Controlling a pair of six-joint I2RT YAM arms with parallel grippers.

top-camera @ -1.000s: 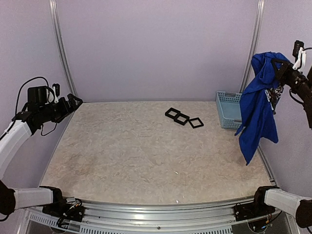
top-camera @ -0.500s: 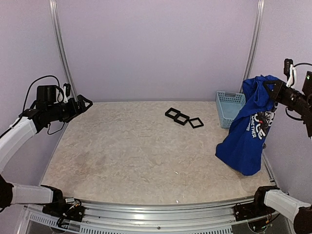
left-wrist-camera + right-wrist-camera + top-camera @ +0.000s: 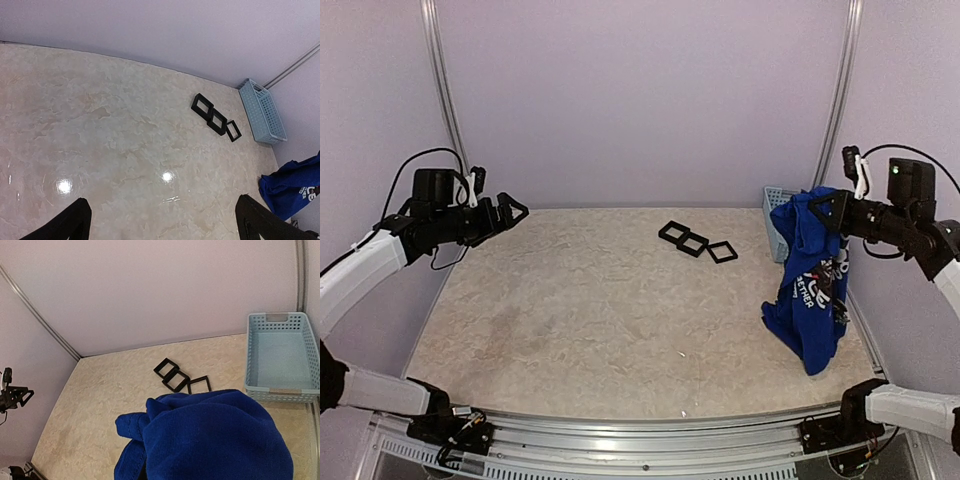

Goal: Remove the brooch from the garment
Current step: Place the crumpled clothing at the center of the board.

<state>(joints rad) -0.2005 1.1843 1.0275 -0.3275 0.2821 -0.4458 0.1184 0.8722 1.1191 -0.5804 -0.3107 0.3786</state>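
Above the far-left corner of the table, the left gripper [image 3: 510,212] is poised in the air with its jaws spread wide and nothing between them. A beige, marbled tabletop [image 3: 570,330] is enclosed by pale lilac walls [image 3: 640,100] with aluminium posts [image 3: 440,110] in the back corners; three black square frames [image 3: 697,243] are laid corner to corner near the back, and a light-blue slotted basket [image 3: 775,230] is set to their right. At the right edge the royal-blue T-shirt [image 3: 808,300] is pinched at its top by the clenched right gripper [image 3: 820,207] and is hung in front of the basket, its lower end bunched on the tabletop.
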